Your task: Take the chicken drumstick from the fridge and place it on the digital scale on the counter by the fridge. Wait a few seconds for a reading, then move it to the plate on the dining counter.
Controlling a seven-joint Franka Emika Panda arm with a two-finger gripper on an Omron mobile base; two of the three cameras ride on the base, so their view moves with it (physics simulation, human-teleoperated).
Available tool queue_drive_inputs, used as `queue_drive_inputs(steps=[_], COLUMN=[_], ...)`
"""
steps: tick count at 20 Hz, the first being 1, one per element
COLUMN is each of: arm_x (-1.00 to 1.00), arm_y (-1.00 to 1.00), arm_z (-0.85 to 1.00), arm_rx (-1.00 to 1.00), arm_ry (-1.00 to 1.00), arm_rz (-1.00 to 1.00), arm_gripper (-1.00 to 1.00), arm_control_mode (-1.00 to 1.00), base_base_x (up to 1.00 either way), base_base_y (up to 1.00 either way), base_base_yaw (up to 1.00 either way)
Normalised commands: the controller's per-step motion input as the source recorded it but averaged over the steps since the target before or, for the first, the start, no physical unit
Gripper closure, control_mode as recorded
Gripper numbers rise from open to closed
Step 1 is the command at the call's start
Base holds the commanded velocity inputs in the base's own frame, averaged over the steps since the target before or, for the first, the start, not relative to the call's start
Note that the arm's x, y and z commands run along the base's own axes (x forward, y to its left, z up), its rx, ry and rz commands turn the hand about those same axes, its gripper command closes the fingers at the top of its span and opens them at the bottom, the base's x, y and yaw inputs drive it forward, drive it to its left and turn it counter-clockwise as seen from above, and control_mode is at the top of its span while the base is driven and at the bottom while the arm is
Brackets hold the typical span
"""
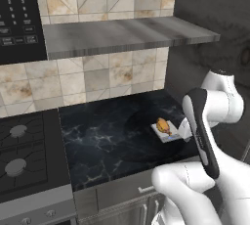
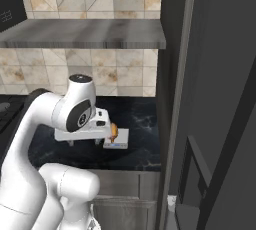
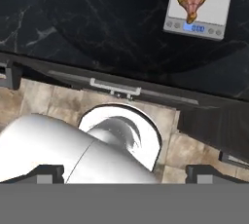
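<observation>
Partly arm-hidden, chicken drumstick [image 1: 163, 125] rests on digital scale [image 1: 172, 135]

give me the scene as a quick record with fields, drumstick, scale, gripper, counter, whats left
drumstick: chicken drumstick lies on the digital scale, nothing touching it
scale: on the counter, near the fridge; small display lit at its front edge
gripper: gripper pulled back off the counter edge, holding nothing; fingers wide apart
counter: black marble, stove beside it
done: drumstick on the scale
left: carry it to the plate on the dining counter
</observation>
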Motion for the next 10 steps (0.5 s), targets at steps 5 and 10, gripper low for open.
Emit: queue_drive_inputs(steps=[5,10], arm_x=[-0.90,-0.18], arm_y=[0.11,0.00], arm_z=[0.42,0.04], arm_rx=[0.00,0.00], arm_ry=[-0.03,0.00], arm_rz=[0.00,0.00], arm_gripper=[-1.00,-1.00], arm_control_mode=[-1.00,-1.00], base_base_x=[0.00,0.00], base_base_y=[0.00,0.00], base_base_yaw=[0.00,0.00])
